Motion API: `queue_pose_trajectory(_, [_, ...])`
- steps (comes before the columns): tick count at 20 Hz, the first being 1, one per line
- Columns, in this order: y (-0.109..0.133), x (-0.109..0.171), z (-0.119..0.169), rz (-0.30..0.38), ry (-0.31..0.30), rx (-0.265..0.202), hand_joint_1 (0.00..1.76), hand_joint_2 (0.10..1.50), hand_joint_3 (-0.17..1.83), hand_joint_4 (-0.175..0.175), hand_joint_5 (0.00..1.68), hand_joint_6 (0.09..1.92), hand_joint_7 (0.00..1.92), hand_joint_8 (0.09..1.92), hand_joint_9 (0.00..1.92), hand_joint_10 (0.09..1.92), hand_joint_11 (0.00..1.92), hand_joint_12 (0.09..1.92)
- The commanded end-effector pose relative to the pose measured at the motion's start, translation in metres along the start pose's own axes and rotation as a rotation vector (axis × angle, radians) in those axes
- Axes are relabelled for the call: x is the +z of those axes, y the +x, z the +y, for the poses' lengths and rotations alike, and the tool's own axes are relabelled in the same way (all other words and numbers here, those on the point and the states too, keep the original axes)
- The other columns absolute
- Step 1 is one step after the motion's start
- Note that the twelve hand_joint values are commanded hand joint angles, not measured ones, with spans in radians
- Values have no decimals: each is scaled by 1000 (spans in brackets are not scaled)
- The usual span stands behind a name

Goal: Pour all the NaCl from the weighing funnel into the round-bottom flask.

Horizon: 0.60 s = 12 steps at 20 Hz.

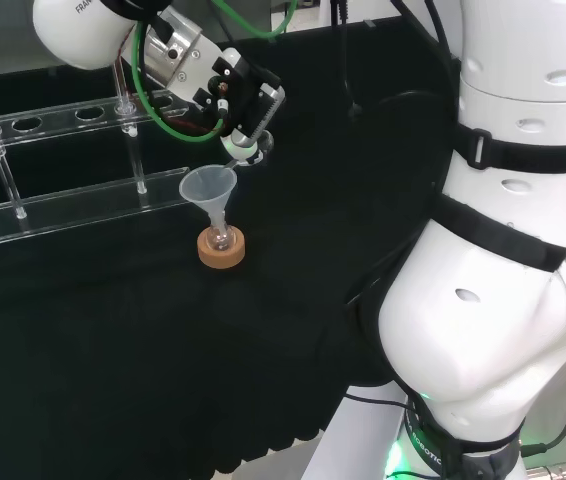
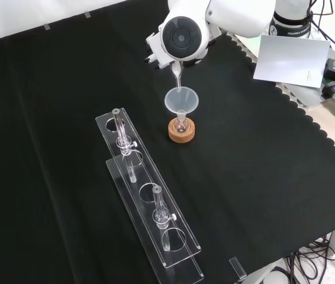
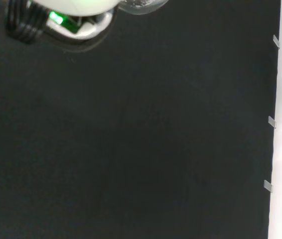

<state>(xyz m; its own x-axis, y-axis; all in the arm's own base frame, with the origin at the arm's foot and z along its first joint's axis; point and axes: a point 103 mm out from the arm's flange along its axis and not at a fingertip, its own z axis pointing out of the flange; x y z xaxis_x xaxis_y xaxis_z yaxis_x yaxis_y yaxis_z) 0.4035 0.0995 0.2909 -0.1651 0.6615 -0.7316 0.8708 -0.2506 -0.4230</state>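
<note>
From my remote station I start at the near edge of the front view: a clear acrylic rack [image 2: 150,204] lies on the black-clothed tabletop [image 2: 262,177], running diagonally, with its two clear posts [image 2: 160,214] standing upright between its holes. In the head view the same rack [image 1: 63,160] sits at the left, well apart from the work point.

Beyond the rack stands a cork ring stand [image 2: 182,131] carrying the small round-bottom flask [image 2: 182,124] (its glass is hard to make out, and I cannot tell what it contains). A clear conical funnel [image 2: 182,100] is seated upright in the flask neck; the head view confirms this, with funnel [image 1: 207,188] above flask [image 1: 221,238] and cork ring [image 1: 221,250].

Directly above the funnel mouth, the weighing funnel [image 2: 177,76] is tilted steeply, its narrow end pointing down to the funnel's rim. In the head view the weighing funnel [image 1: 245,150] is pinched at the fingertips of the robot hand [image 1: 233,95], so the robot hand is closed on it. I cannot make out any NaCl.

Farthest off in the front view, the arm's white link with round grey cap [image 2: 182,36] stands before the hand, and a pale sheet [image 2: 292,59] lies at the tabletop's far right edge.
</note>
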Motion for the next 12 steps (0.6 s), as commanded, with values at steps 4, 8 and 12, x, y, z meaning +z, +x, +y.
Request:
queue_pose_trajectory(4, [1, -2, 1, -22, 8, 6, 1106, 695, 631, 175, 1202, 788, 490, 647, 948, 313, 852, 1016])
queue_pose_trajectory(8, [1, -3, 0, -32, 9, 14, 1106, 695, 632, 175, 1202, 789, 490, 648, 948, 312, 852, 1015])
queue_pose_trajectory(12, [3, -6, -2, -41, 15, 26, 1106, 695, 632, 175, 1202, 789, 490, 648, 948, 311, 852, 1015])
